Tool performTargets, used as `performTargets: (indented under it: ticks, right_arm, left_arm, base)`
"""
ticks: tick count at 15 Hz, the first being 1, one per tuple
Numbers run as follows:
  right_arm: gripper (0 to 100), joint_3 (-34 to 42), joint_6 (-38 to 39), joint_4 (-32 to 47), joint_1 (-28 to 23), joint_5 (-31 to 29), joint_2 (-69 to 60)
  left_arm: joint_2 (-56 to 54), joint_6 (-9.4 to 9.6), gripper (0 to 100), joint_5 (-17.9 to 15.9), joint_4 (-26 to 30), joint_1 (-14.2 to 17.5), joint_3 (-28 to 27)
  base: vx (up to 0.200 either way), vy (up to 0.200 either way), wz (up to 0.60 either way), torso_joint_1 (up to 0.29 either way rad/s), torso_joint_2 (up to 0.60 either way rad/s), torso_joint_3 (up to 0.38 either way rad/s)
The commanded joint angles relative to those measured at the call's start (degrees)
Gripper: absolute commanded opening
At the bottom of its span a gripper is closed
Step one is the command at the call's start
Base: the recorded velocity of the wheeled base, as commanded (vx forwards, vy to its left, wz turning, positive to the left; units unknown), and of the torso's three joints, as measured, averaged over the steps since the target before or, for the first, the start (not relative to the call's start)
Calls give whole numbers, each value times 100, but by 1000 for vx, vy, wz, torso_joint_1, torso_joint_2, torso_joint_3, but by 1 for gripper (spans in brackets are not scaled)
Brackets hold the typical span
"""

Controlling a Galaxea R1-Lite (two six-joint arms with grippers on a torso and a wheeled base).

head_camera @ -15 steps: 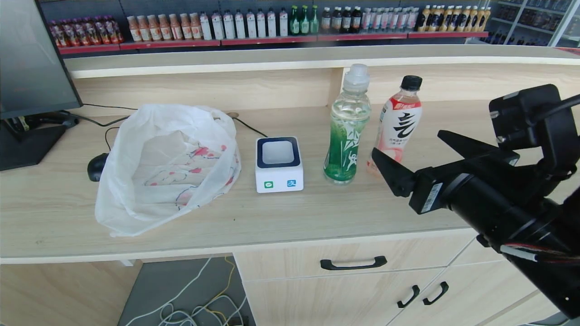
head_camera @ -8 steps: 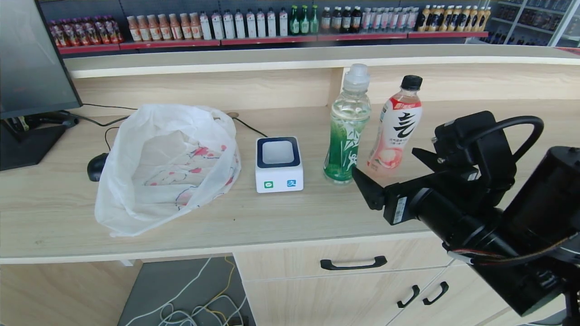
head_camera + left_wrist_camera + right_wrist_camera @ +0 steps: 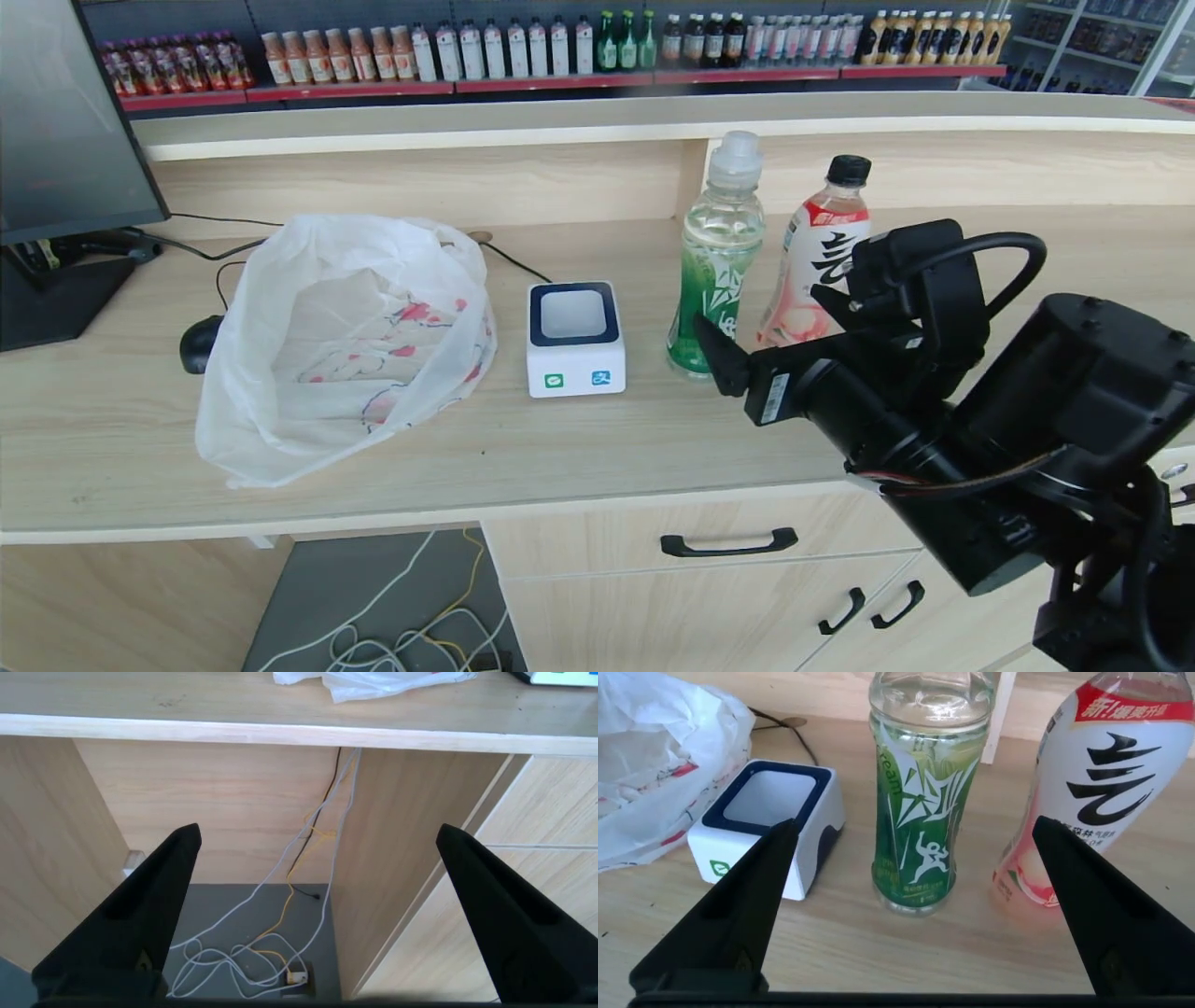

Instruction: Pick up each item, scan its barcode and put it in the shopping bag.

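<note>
A clear green-labelled bottle [image 3: 714, 271] and a pink-labelled bottle [image 3: 817, 261] with a black cap stand upright side by side on the wooden counter [image 3: 560, 448]. My right gripper [image 3: 770, 322] hovers open just in front of them, its fingers spread roughly level with their lower halves and touching neither. The right wrist view faces the green bottle [image 3: 929, 812] between the spread fingers of the gripper [image 3: 915, 826], with the pink bottle [image 3: 1088, 803] beside it. The white scanner box [image 3: 574, 338] sits left of the bottles. The white shopping bag [image 3: 345, 345] lies open farther left. My left gripper [image 3: 318, 831] hangs open below the counter edge.
A monitor [image 3: 65, 121] and a black mouse [image 3: 199, 343] sit at the counter's left end. A raised wooden ledge [image 3: 420, 177] runs behind everything. Drawers with black handles [image 3: 728, 543] are below the counter. Loose cables [image 3: 280, 943] lie on the floor.
My right arm has swung left and forward, bringing the open gripper from right of the pink bottle to just in front of both bottles. Bottles, scanner and bag have not moved.
</note>
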Motion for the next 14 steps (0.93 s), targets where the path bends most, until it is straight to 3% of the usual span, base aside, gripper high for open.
performTargets:
  ticks: [1,8,14]
  right_arm:
    - [100,-145,-26,-12,-71,12,224]
    - [100,-391,-35,-4,-476,135,426]
    - [100,-919,-17,-4,-449,153,910]
  left_arm:
    - [6,0,100,1,-2,4,0]
    - [-2,0,100,1,-2,4,0]
    - [-2,0,100,1,-2,4,0]
  base:
    - [0,0,0,0,0,0]
    - [0,0,0,0,0,0]
    - [0,0,0,0,0,0]
